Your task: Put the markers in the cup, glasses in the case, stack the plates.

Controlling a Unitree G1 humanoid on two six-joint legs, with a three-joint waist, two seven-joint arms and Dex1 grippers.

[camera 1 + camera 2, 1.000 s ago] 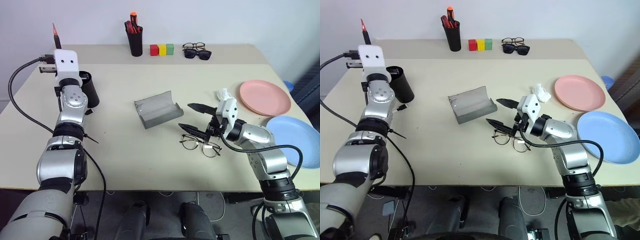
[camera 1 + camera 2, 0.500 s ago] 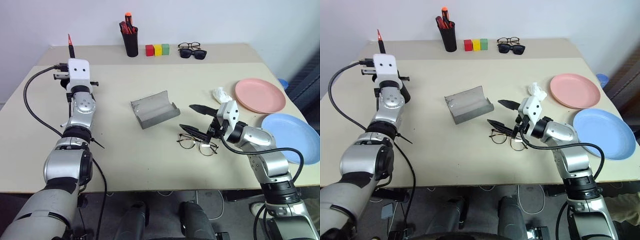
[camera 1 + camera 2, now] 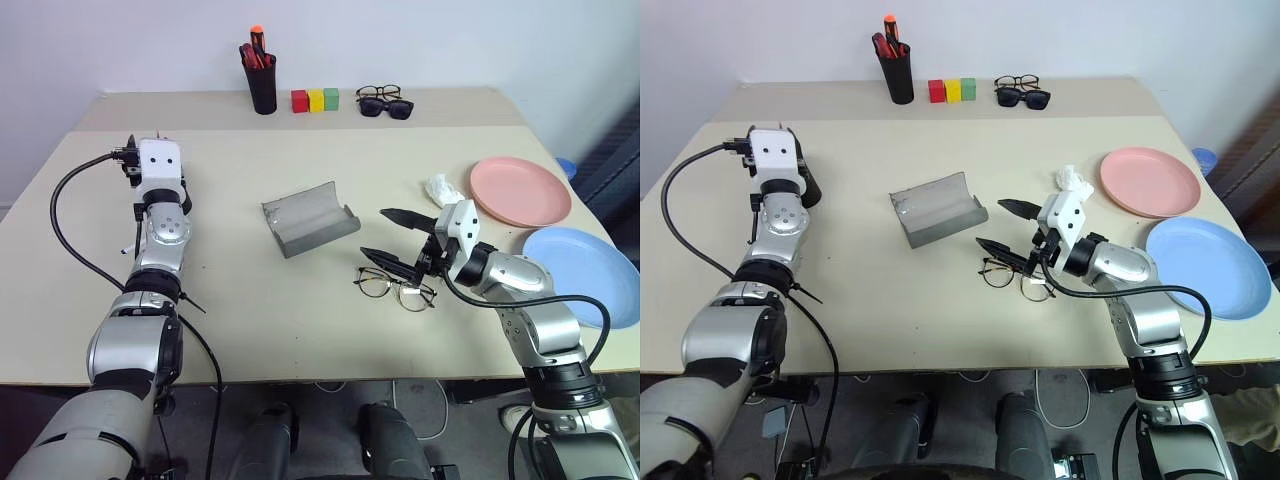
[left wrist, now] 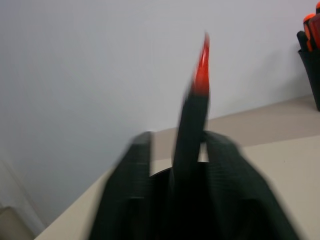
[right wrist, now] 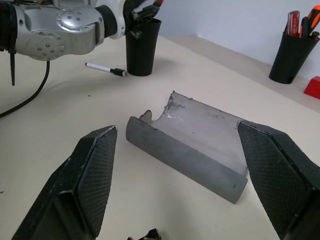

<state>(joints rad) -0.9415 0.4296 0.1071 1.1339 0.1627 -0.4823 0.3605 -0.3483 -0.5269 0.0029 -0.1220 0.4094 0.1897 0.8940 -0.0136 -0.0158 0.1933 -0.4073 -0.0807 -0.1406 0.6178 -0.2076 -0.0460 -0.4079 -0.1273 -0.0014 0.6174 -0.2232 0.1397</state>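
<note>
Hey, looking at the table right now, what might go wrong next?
The left gripper sits right at the cup's rim, red marker poking up there; pulling away could tip the cup. The white marker lies beside that cup and may get knocked. The right gripper's open jaws hover over the thin glasses, which could slip or bend when pinched.

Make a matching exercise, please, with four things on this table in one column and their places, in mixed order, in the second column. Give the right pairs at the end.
Things
1. glasses
2. case
3. pink plate
4. white marker

Places
A. lying open in the middle of the table
B. on the table beside the black cup
C. at the table's right side, behind the blue plate
D. on the table just below the right pincer

Right pairs: 1-D, 2-A, 3-C, 4-B
</note>
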